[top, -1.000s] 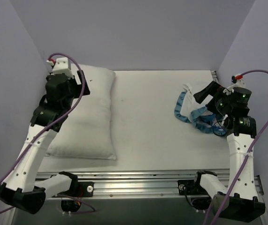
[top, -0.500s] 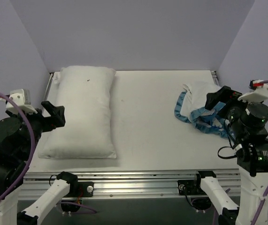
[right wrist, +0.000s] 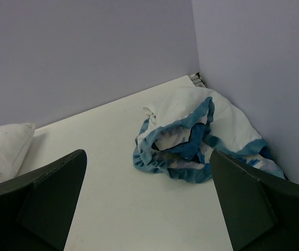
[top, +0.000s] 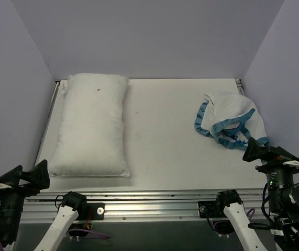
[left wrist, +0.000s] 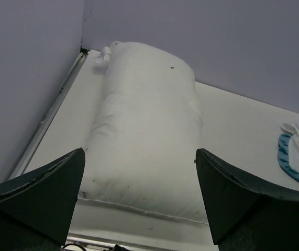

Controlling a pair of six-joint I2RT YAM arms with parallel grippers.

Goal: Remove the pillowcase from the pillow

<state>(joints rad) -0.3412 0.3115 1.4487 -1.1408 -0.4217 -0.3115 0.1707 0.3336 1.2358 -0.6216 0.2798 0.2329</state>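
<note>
The plain white pillow [top: 91, 125] lies bare along the table's left side, and fills the middle of the left wrist view [left wrist: 146, 136]. The pillowcase [top: 232, 121], white with teal ruffled edging, sits crumpled in a heap at the right, near the wall [right wrist: 196, 133]; it is apart from the pillow. My left gripper [top: 26, 175] hangs open off the table's near left corner, nothing between its fingers [left wrist: 140, 152]. My right gripper [top: 267, 152] is open and empty at the near right, short of the pillowcase [right wrist: 148, 154].
Lilac walls close in the table [top: 165, 136] on the left, back and right. A metal rail [top: 149, 201] runs along the near edge with both arm bases on it. The pillow's end [right wrist: 2, 146] shows at the right wrist view's left edge.
Both arms pulled back toward the near edge: the left from over the pillow's far end, the right from beside the pillowcase. Pillow and pillowcase stayed put.
</note>
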